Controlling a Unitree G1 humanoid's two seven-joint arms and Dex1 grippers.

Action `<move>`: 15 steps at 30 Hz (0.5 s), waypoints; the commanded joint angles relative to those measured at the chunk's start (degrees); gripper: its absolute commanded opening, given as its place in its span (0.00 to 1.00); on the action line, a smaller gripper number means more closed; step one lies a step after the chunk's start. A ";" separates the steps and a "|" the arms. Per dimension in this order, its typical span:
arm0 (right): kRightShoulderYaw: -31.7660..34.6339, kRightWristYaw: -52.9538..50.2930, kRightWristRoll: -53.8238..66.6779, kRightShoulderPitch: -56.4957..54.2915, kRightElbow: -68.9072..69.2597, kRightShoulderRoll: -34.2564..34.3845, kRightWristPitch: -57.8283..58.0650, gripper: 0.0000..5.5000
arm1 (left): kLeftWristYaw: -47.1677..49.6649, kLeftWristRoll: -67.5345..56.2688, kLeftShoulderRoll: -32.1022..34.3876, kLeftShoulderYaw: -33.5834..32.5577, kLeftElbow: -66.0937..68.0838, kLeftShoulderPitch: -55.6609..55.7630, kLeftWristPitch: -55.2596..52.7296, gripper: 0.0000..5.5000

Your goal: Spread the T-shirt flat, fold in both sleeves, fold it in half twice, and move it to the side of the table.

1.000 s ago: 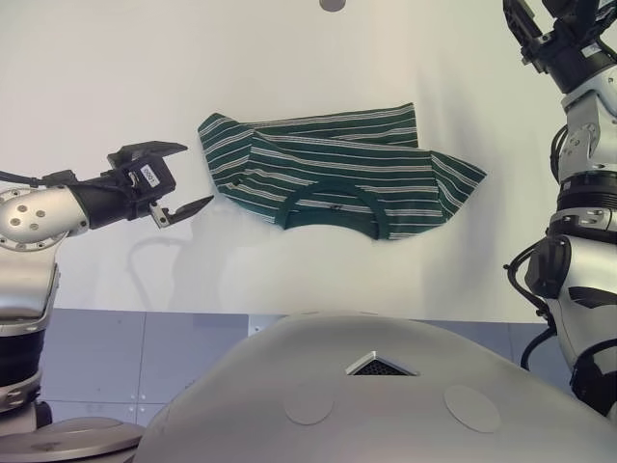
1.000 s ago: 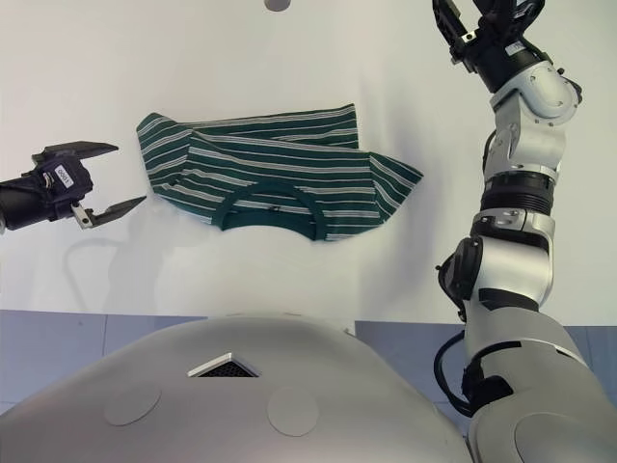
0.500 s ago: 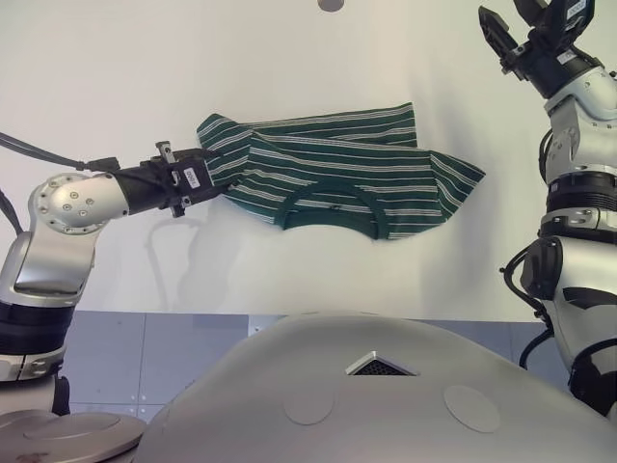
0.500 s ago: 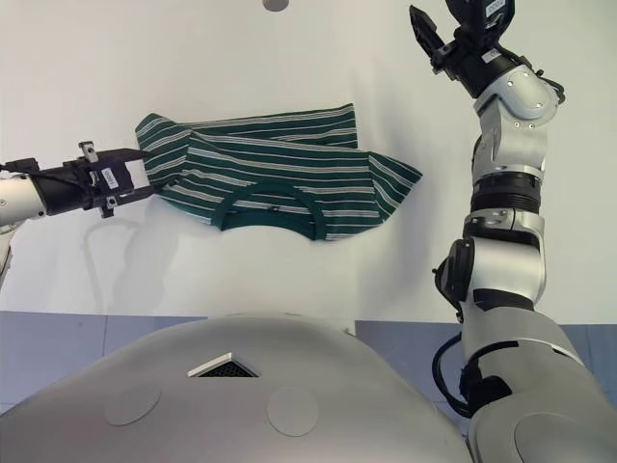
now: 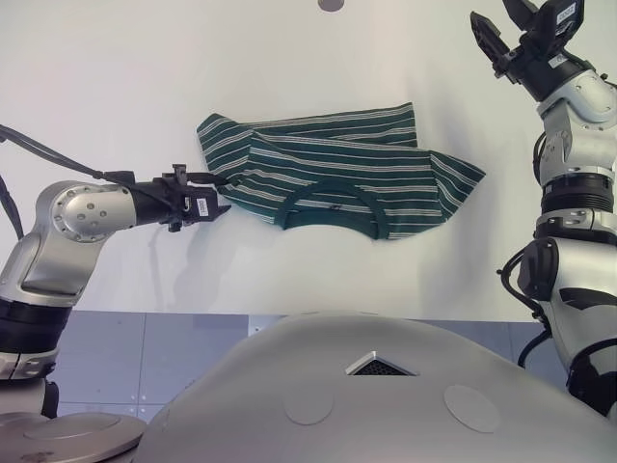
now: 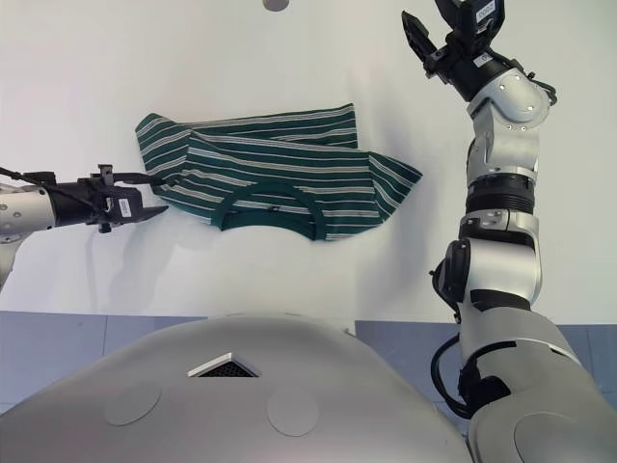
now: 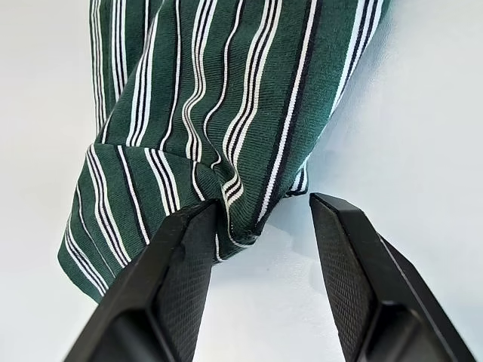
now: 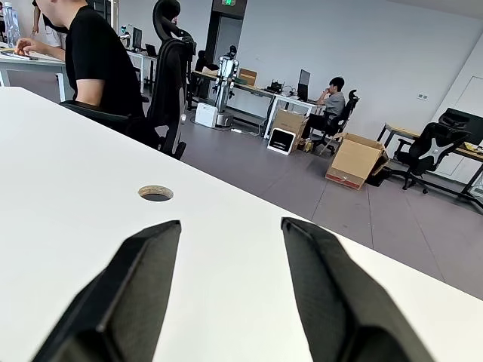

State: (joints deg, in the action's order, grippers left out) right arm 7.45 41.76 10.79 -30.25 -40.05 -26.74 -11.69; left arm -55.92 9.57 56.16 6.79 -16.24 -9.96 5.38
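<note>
The green striped T-shirt [image 5: 337, 174] lies rumpled mid-way across the white table [image 5: 116, 77]. At its 9 o'clock the left gripper [image 7: 260, 211], jaws apart and empty, straddles a doubled corner. Closing there may pinch both layers, dragging rather than spreading the shirt. The right gripper [image 8: 230, 225], at 2 o'clock, gapes empty.

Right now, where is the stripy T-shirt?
In the head views, the T-shirt lies crumpled near the middle of the white table, with the left gripper open at its corner on the robot's left.
</note>
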 commanded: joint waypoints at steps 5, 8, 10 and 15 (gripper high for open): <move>-0.95 0.24 -0.67 0.80 0.17 -0.02 0.09 0.45 | -0.75 -0.27 0.32 0.91 -0.17 1.21 1.35 0.24; -1.00 0.09 -0.64 1.17 0.45 -0.04 0.06 0.45 | -1.24 -0.45 0.59 0.81 -0.25 1.36 1.38 0.13; -1.03 1.43 0.38 1.82 1.61 0.08 1.35 0.45 | -1.44 -0.47 0.82 0.54 -0.09 1.37 1.40 0.09; -5.60 25.75 12.02 18.14 30.75 -12.94 21.83 0.45 | -3.48 -3.17 3.31 -3.08 -2.46 -0.45 -0.32 0.00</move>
State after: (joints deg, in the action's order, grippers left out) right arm 3.17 57.80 17.78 -19.45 -22.73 -30.59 1.83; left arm -58.04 8.34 57.11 6.07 -16.69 -9.34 6.39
